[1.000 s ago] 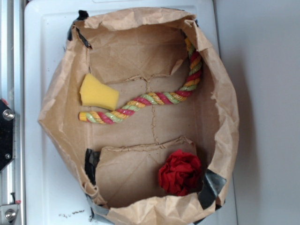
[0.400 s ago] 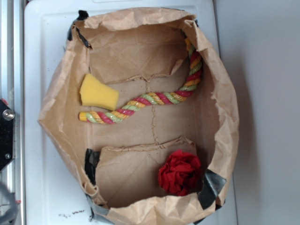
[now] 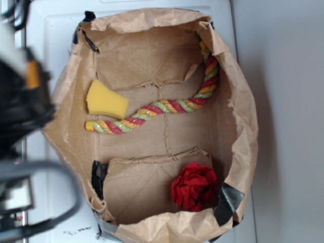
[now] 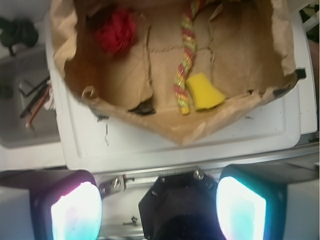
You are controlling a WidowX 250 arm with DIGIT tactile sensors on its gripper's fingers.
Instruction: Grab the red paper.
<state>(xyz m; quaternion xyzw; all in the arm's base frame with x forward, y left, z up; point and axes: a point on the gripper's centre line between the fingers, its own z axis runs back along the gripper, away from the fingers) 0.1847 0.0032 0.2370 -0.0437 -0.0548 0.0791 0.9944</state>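
The arm has swung in at left, pincer (image 4: 159,210) wide open and empty; one red paper (image 3: 194,186), one rope (image 3: 157,107).

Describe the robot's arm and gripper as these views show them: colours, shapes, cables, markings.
In the wrist view the gripper has two broad fingers with rounded pale pads glowing pink to cyan, set in dark housings either side of a black block with silver screws. The exterior view shows the arm only as a blurred black mass with an orange patch and grey looping cables.
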